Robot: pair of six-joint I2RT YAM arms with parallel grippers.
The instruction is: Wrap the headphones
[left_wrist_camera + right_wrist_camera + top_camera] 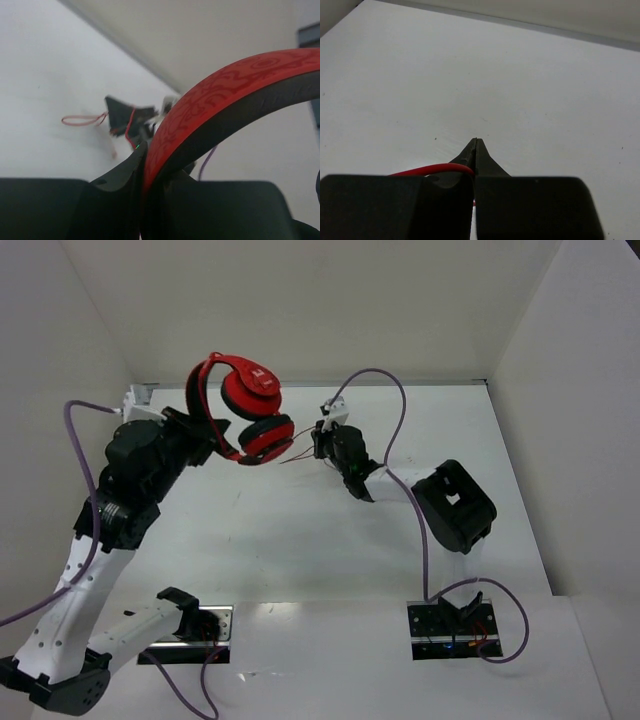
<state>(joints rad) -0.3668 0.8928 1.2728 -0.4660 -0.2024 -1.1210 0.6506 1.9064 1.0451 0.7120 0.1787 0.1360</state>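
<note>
Top external: headphones (248, 410) held aloft over the tabletop (300, 530), with the left end effector (206, 435) clenched on the headband (215, 95). The right end effector (322, 443) sits just beside the ear cups, its fingers pressed together on the thin red cord (437, 169). Judged step: winding the cord round the headphones, slack not yet taken up. The next move calls for carrying the cord around the band under light tension without losing the pinch.

The headphones (250, 410) hang over the tabletop (300, 540), far left of centre, in the left hand (145, 175). Just right, the right hand (476, 150) pinches their cord (440, 169).
</note>
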